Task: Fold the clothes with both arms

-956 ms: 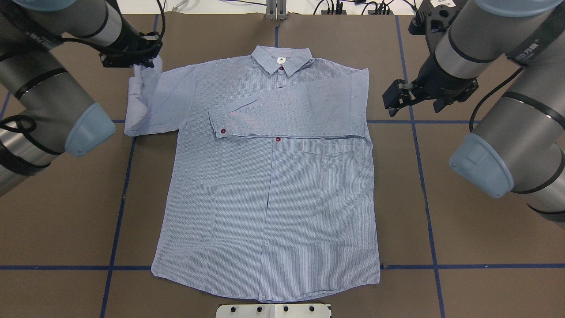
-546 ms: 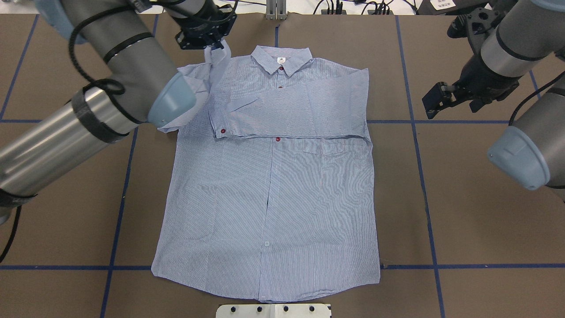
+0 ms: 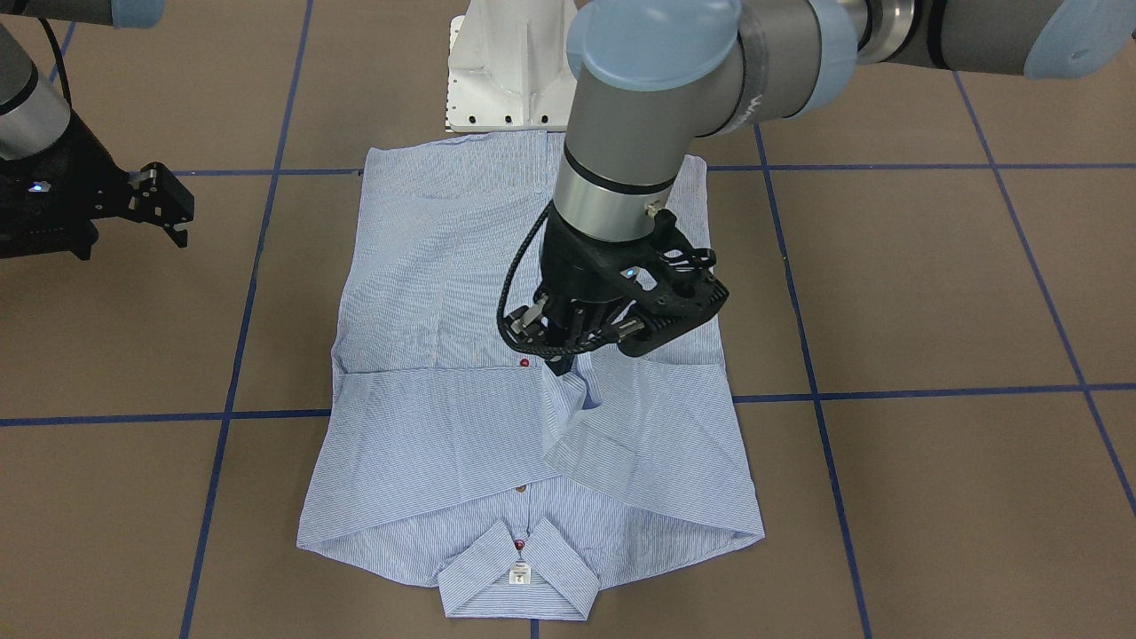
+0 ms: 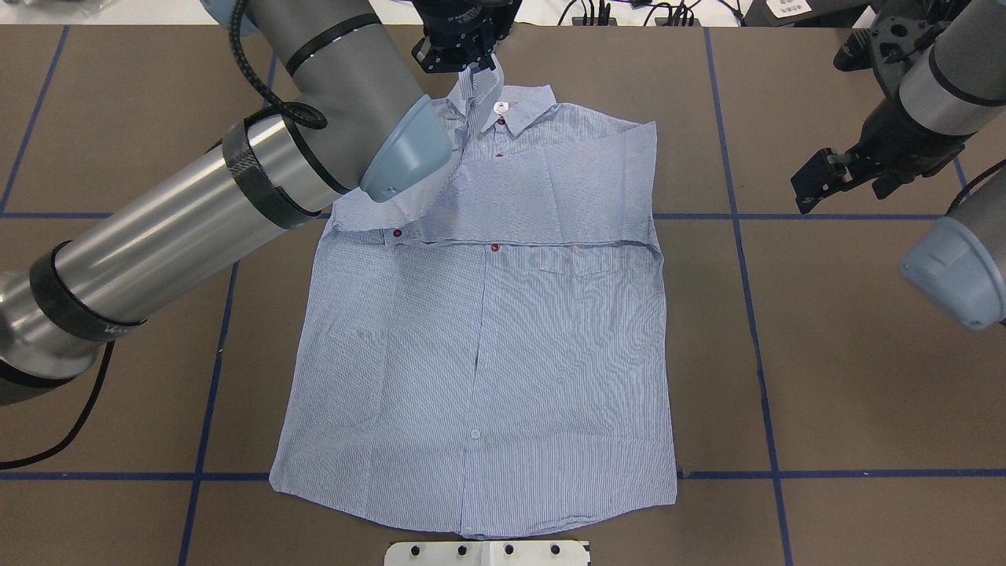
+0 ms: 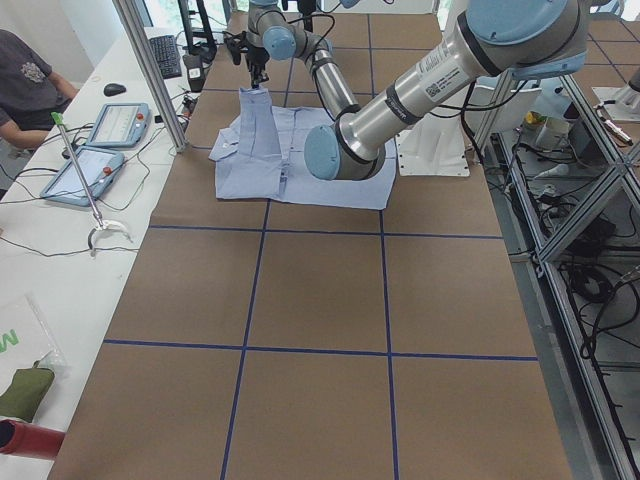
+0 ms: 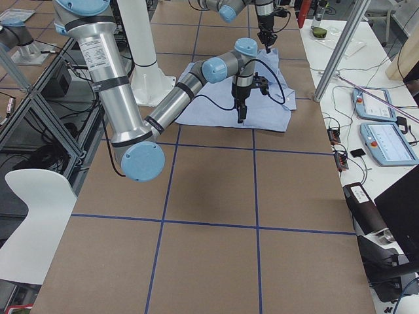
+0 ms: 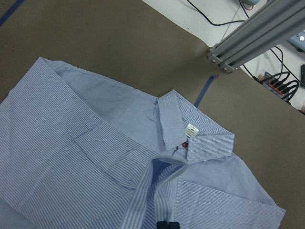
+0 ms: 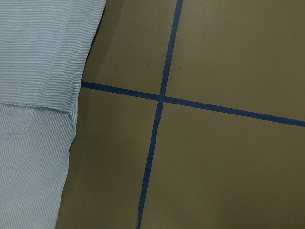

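You see a brown tabletop (image 4: pixel 825 354) with the striped shirt (image 4: pixel 487 354) lying flat at its centre, front up, one sleeve (image 4: pixel 511 196) folded across the chest. The left arm (image 4: pixel 196 204) reaches over it, and the left tool (image 3: pixel 561 362) pinches the other sleeve (image 4: pixel 481 90), lifted above the collar (image 4: pixel 511 110). The right tool (image 4: pixel 817 185) hangs beside the shirt, fingers apart, holding nothing.

The shirt (image 4: pixel 487 354) is showing fine light blue-and-white stripes, dark red buttons (image 4: pixel 495 248) and a white neck label (image 4: pixel 500 108). The brown worktop (image 4: pixel 864 354) is carrying a grid of blue tape lines (image 4: pixel 864 474). The left arm (image 4: pixel 196 204) and right arm (image 4: pixel 943 86) are showing grey with light-blue joint caps (image 4: pixel 405 153); the left pincer (image 3: pixel 559 364) and right pincer (image 3: pixel 180 222) are showing black.
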Robot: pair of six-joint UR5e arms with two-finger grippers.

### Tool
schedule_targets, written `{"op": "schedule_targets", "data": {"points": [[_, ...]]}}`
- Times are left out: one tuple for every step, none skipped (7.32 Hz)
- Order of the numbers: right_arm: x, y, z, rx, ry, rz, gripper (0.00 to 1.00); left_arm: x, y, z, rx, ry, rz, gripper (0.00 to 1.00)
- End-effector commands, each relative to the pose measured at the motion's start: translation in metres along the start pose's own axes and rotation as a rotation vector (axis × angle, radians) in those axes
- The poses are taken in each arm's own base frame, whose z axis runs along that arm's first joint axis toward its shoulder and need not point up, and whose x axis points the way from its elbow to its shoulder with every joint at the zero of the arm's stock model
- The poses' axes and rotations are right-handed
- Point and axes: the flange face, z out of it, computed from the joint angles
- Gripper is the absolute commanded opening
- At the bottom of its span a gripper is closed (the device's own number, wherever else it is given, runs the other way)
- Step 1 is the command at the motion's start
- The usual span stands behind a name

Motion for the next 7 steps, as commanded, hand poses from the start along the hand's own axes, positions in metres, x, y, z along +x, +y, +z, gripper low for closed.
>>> {"op": "schedule_targets", "data": {"points": [[0.001, 0.0, 0.001, -0.003, 0.001, 0.001, 1.0, 0.005, 0.022, 0.007, -0.025, -0.003, -0.012, 0.0], [0.001, 0.0, 0.001, -0.002, 0.0, 0.0, 1.0, 0.002, 0.033, 0.016, -0.036, -0.013, -0.014, 0.0], [0.001, 0.0, 0.002, -0.003, 0.002, 0.0, 1.0, -0.001, 0.05, 0.037, -0.05, -0.031, -0.035, 0.0], [0.001, -0.001, 0.003, -0.005, 0.003, 0.003, 1.0, -0.004, 0.063, 0.074, -0.032, -0.031, -0.044, 0.0], [0.001, -0.001, 0.002, -0.004, 0.003, 0.004, 1.0, -0.007, 0.08, 0.113, -0.027, -0.01, -0.055, 0.0], [0.0, -0.001, 0.003, -0.005, 0.002, 0.004, 1.0, -0.013, 0.105, 0.138, -0.044, -0.007, -0.054, 0.0], [-0.001, -0.001, 0.002, -0.009, -0.007, 0.005, 1.0, -0.019, 0.133, 0.155, -0.051, -0.022, -0.061, 0.0]]}}
